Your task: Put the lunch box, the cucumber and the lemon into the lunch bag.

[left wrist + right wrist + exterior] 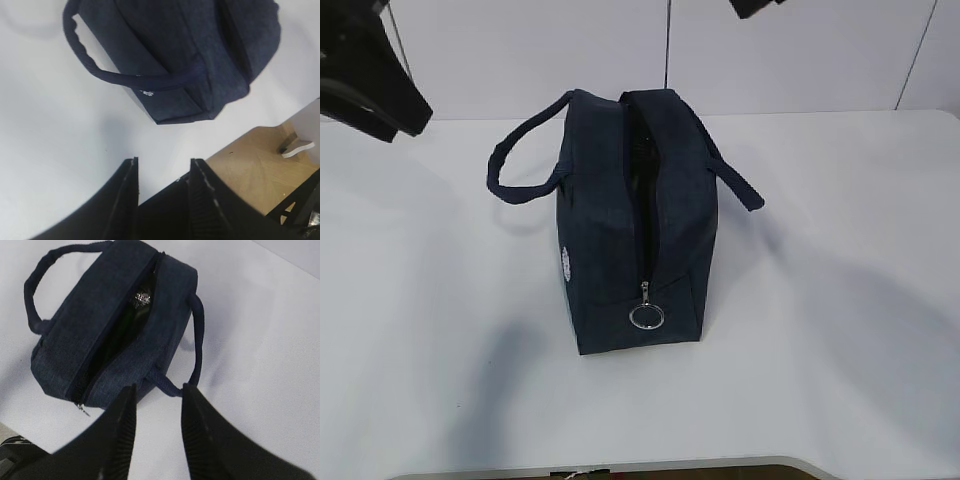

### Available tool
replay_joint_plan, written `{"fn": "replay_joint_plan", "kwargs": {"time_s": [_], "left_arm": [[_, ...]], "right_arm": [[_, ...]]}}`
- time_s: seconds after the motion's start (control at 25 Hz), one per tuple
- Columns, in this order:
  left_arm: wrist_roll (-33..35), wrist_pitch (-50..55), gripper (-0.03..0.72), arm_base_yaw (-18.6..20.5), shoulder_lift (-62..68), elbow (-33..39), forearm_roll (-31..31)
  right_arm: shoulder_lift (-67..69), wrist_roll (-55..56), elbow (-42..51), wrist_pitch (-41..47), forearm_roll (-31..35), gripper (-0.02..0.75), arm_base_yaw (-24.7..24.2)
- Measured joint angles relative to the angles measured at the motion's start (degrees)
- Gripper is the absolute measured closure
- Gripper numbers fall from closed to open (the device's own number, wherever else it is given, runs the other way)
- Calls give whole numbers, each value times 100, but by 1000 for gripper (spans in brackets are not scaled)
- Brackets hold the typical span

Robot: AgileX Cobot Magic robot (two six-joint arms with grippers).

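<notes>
The dark navy lunch bag (600, 230) stands in the middle of the white table with its top zipper open and the silver ring pull (646, 317) hanging at the near end. It also shows in the left wrist view (190, 50) and the right wrist view (100, 325). Through the opening I see a dark greenish shape (131, 317) and a silvery glint; I cannot tell what they are. The lunch box, the cucumber and the lemon are otherwise hidden. My left gripper (164, 161) is open and empty, raised to the bag's left. My right gripper (159, 386) is open and empty above the bag's right handle.
The bag's two loop handles (515, 170) (735, 175) splay out to either side. The white table (840, 320) ends at a front edge near the bottom of the exterior view. The left wrist view shows wooden floor (255, 165) past that edge. Black arm parts (375, 85) sit at the top left corner and at the top edge right of the middle.
</notes>
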Motion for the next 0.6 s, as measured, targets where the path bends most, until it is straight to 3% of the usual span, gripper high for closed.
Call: {"fn": "replay_joint_plan", "kwargs": {"time_s": [0.28,0.6], "left_arm": [[-386,71,442,-470,-560,0,410],[-593,95,443,-493,-1255,502,737]], "right_arm": [[-1094,0,1486,-926,0,476,0],[-2268,0,3738,-3080,350,477,0]]}}
